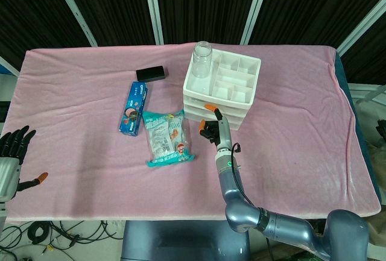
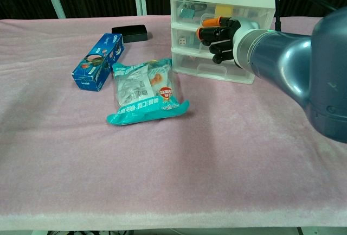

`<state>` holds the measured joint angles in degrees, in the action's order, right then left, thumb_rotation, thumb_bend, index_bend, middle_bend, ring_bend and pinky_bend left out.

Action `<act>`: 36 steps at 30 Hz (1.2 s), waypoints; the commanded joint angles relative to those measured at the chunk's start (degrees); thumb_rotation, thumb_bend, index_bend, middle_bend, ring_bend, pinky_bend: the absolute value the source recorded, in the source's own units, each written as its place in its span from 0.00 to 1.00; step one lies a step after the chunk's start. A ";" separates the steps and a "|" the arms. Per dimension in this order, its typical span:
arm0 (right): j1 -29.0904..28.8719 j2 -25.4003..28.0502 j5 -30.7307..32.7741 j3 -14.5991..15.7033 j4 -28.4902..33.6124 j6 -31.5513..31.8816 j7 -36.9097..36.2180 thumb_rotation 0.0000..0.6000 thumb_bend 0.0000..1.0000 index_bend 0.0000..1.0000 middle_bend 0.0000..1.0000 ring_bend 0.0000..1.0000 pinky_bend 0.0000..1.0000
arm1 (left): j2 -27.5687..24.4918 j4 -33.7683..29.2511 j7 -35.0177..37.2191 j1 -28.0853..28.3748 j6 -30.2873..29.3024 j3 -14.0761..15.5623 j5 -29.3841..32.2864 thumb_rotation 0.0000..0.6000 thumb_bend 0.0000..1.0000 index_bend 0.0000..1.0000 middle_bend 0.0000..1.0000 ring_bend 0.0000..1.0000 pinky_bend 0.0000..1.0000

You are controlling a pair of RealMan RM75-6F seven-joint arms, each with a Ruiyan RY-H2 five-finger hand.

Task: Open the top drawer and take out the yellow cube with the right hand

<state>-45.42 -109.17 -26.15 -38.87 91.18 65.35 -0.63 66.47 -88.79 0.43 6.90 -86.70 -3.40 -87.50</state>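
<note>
The right hand (image 2: 219, 39), fingers curled together, sits at the drawer unit (image 2: 217, 29) front; I'd hook the top drawer (image 2: 217, 11) and pull straight outward; the yellow cube lies inside, visible through the clear front.

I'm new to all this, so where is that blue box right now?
The blue box lies flat on the pink cloth, left of the white drawer unit, beside the teal snack bag and just in front of the small black box.

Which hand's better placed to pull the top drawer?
Right. The right hand is already at the front of the drawer unit, fingers curled by the top drawer. The left hand hangs off the table's edge.
</note>
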 commanded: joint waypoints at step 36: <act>-0.33 0.10 1.98 -1.09 -0.65 -1.42 -1.95 1.00 0.57 0.29 0.87 0.93 0.87 | -0.09 -0.14 -0.09 0.06 0.30 0.02 0.31 1.00 0.00 0.00 0.00 0.00 0.00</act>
<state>-45.72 -109.05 -24.49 -39.81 90.56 64.07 -2.46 66.39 -88.93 0.33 6.96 -86.40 -3.38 -87.20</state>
